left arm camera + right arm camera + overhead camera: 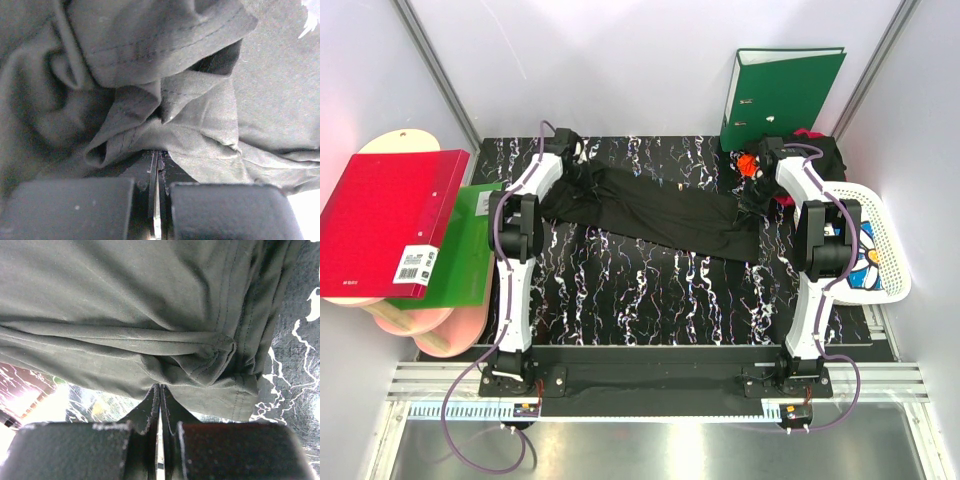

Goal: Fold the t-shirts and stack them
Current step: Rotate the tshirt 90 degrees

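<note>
A plain black t-shirt [660,215] hangs stretched across the far part of the table between both arms. My left gripper [572,170] is shut on its left end; in the left wrist view the gripper [159,155] pinches bunched cloth [165,100]. My right gripper [752,200] is shut on its right end; in the right wrist view the gripper [160,389] holds the hemmed edge [150,315] lifted off the table. More shirts, black and orange-red [825,155], lie heaped at the far right behind the right arm.
A green ring binder [780,95] stands against the back wall. A white lattice basket [875,245] sits at the right edge. A red binder [390,225], green folder [465,255] and boards lie off the table's left side. The table [660,300] is black marbled.
</note>
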You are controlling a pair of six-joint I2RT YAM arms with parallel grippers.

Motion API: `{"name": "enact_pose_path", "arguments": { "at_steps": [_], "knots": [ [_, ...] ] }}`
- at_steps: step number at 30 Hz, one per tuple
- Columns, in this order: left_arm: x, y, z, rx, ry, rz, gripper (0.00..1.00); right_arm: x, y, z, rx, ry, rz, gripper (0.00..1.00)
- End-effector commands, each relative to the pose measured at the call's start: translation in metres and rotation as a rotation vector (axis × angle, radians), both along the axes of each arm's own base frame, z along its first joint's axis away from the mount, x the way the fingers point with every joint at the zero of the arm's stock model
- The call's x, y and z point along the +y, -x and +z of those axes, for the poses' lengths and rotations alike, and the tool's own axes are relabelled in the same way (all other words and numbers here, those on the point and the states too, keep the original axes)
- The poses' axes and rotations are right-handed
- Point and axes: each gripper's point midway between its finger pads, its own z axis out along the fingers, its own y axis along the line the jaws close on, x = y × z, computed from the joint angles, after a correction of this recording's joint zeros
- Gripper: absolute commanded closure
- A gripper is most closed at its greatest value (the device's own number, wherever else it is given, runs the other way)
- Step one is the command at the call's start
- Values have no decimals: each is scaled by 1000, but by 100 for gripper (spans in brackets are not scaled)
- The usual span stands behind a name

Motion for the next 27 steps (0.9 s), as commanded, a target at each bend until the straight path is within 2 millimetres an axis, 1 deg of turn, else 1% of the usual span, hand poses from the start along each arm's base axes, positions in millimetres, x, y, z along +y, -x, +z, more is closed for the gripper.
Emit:
{"name": "enact_pose_path", "arguments": {
  "at_steps": [1,3,4,7,8,11,13,15,18,19,20,21,23,24,25,26,27],
  "knots": [
    [-12,-21,33,-86,79,3,100,3,-5,16,-36,-2,-2,94],
    [-10,-18,36,-93,73,-5,100,4,-5,16,-32,-6,-10,94],
    [-8,-18,40,-103,66,-3,100,4,-5,16,-31,-9,-12,94],
    [-1,-11,35,-87,40,-2,100,5,-5,14,-25,-15,-14,94],
    [0,-6,28,-68,31,-4,100,6,-5,13,-20,-19,-14,94],
    [10,2,17,-32,-7,7,100,6,-3,8,2,-16,-19,94],
    [13,3,16,-35,-27,-1,100,4,0,7,17,-6,-29,96],
    [13,3,20,-47,-28,-12,100,2,-1,4,16,14,-26,97],
    [12,0,44,-102,-25,-23,100,1,-9,9,-21,33,-22,98],
    [14,-1,58,-133,-26,-20,100,3,-13,11,-40,36,-18,98],
    [13,0,65,-146,-27,-23,100,3,-17,12,-55,42,-15,99],
    [14,0,79,-174,-27,-25,100,5,-19,11,-59,45,-10,99],
    [11,4,91,-190,-12,-34,100,10,-27,6,-79,59,10,99],
    [10,6,103,-213,-6,-39,100,11,-29,2,-83,68,20,100],
    [7,8,107,-222,5,-47,100,13,-33,-5,-87,79,30,100],
    [1,13,108,-220,11,-64,100,18,-39,-6,-104,104,47,100],
    [-3,17,114,-232,18,-80,100,20,-42,-8,-114,127,71,100]
  ]
}}
